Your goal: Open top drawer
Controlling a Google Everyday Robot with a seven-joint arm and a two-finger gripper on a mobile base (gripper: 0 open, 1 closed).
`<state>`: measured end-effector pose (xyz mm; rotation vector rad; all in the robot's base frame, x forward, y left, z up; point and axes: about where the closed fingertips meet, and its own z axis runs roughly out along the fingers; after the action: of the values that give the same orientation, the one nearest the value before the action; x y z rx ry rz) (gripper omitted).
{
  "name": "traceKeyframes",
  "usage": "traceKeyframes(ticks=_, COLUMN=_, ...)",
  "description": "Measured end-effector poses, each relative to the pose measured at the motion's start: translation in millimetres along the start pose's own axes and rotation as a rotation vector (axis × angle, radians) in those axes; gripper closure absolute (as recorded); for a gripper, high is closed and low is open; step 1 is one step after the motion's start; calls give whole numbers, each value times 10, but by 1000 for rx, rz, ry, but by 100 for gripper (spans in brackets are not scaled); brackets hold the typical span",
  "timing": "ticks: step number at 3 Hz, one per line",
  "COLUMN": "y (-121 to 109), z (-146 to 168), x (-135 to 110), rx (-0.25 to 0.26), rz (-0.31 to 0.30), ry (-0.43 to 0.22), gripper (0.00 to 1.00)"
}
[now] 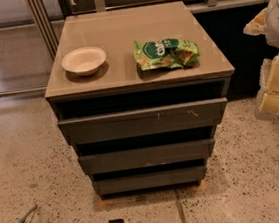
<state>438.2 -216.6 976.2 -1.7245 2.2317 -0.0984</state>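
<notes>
Gripper [276, 88], open, hangs right of the top drawer [143, 119]; best hook its upper edge, pull straight.

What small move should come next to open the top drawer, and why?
Probably bring the gripper, at the view's right edge and apart from the cabinet, leftward to the top drawer. Its front has no handle, so the dark gap above it seems the place to hook.

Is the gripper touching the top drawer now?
Apart. The camera view shows the gripper at the right edge, and a strip of floor lies between it and the right end of the top drawer.
</notes>
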Motion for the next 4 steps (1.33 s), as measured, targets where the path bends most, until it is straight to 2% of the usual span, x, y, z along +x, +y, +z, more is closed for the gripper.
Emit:
traceKeyframes(ticks=1, y=-15, z=65, x=-13, rx=5, rz=2, ry=-14, gripper=0)
traceKeyframes(ticks=2, y=-7, z=321, x=-19, rx=-20, rz=0, ry=-31, gripper=0)
traceKeyframes(ticks=4, y=53, z=1216, x=-85, rx=-131, rz=-17, ry=-81, gripper=0)
